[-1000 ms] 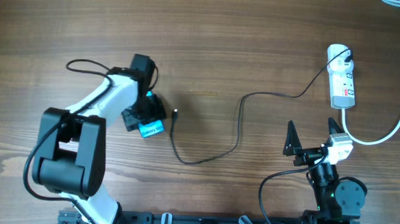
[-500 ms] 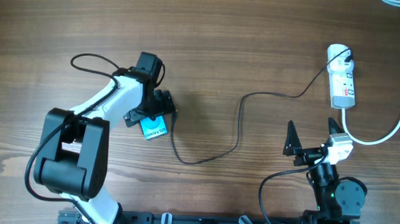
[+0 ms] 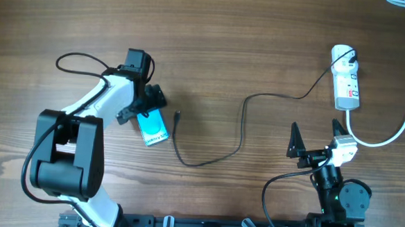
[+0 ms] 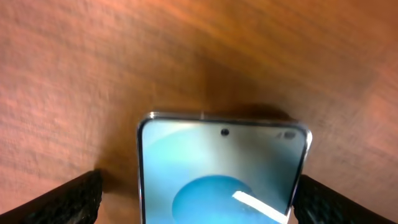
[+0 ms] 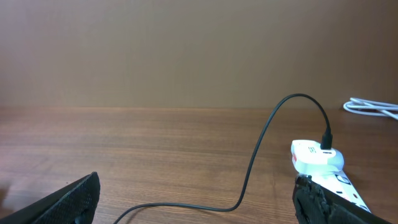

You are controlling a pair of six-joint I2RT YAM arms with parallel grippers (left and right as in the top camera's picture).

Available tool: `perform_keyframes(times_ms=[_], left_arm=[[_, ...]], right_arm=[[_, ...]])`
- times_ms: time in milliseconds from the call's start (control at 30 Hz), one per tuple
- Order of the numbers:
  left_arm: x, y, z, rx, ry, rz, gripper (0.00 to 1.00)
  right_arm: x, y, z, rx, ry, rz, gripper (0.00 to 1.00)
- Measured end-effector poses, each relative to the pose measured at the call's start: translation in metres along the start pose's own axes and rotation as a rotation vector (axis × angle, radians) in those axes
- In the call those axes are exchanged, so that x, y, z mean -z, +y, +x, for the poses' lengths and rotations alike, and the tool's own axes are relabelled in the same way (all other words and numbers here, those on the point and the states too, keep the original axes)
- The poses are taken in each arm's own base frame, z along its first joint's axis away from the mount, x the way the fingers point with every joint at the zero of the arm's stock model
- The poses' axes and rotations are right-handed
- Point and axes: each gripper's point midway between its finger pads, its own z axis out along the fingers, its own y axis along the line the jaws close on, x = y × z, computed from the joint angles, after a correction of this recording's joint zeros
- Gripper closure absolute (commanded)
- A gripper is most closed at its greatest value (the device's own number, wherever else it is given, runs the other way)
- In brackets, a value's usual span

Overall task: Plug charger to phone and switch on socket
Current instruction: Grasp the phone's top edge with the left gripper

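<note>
Writing on the phone (image 3: 153,129) is a strip of white letters at its lower end, too small to read. The red marks on the socket (image 3: 345,86) are no clearer. Count: one phone, one socket, one charger (image 3: 242,126) and two arms.

The phone lies flat on the desk (image 3: 227,45), left of centre and screen up. Its top end sits between the jaws of the left gripper (image 3: 141,109), which stand apart with a gap on the left side only.

The charger's plug sits in the socket at the far right. Its connector tip (image 3: 178,115) lies just beside the phone, not touching it. The right gripper (image 3: 314,130) hangs near the socket, jaws spread wide.

Half a second ago the left gripper hid most of the phone. It has since drawn back up and to the left, so more of the screen shows.
</note>
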Motion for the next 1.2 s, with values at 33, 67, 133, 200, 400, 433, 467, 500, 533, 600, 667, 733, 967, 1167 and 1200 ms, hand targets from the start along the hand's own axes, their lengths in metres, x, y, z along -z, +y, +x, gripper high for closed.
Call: perform_keyframes(times_ms=[33,67,133,200,400,433,467,500,533,600,667,733,967,1167,1200], left_arm=[[0.000,-0.001,0.003,-0.008,0.008,-0.004,0.00],[0.000,-0.003,0.006,-0.017,0.012,-0.003,0.00],[0.001,-0.008,0.010,-0.034,0.015,-0.001,0.00],[0.001,-0.013,0.015,-0.054,0.024,0.003,0.00],[0.003,-0.020,0.040,-0.100,0.091,-0.009,0.00],[0.003,-0.020,0.043,-0.090,0.101,-0.009,0.00],[0.003,-0.020,0.045,-0.081,0.110,-0.010,0.00],[0.003,-0.020,0.046,-0.071,0.112,-0.010,0.00],[0.003,-0.020,0.046,-0.064,0.112,-0.010,0.00],[0.003,-0.020,0.045,-0.044,0.106,-0.008,0.00],[0.002,-0.021,0.043,-0.020,0.094,-0.005,0.00],[0.002,-0.023,0.039,-0.005,0.070,0.006,0.00],[0.002,-0.027,0.026,0.030,0.021,0.031,0.00],[0.003,-0.020,0.020,0.069,0.027,0.037,0.00],[0.003,-0.018,0.023,0.067,0.037,0.028,0.00]], right_arm=[[0.000,0.000,0.000,0.000,0.000,0.000,0.00],[0.000,0.000,0.000,0.000,0.000,0.000,0.00],[0.000,0.000,0.000,0.000,0.000,0.000,0.00],[0.000,0.000,0.000,0.000,0.000,0.000,0.00],[0.000,0.000,0.000,0.000,0.000,0.000,0.00],[0.000,0.000,0.000,0.000,0.000,0.000,0.00],[0.000,0.000,0.000,0.000,0.000,0.000,0.00],[0.000,0.000,0.000,0.000,0.000,0.000,0.00],[0.000,0.000,0.000,0.000,0.000,0.000,0.00],[0.000,0.000,0.000,0.000,0.000,0.000,0.00],[0.000,0.000,0.000,0.000,0.000,0.000,0.00],[0.000,0.000,0.000,0.000,0.000,0.000,0.00],[0.000,0.000,0.000,0.000,0.000,0.000,0.00],[0.000,0.000,0.000,0.000,0.000,0.000,0.00],[0.000,0.000,0.000,0.000,0.000,0.000,0.00]])
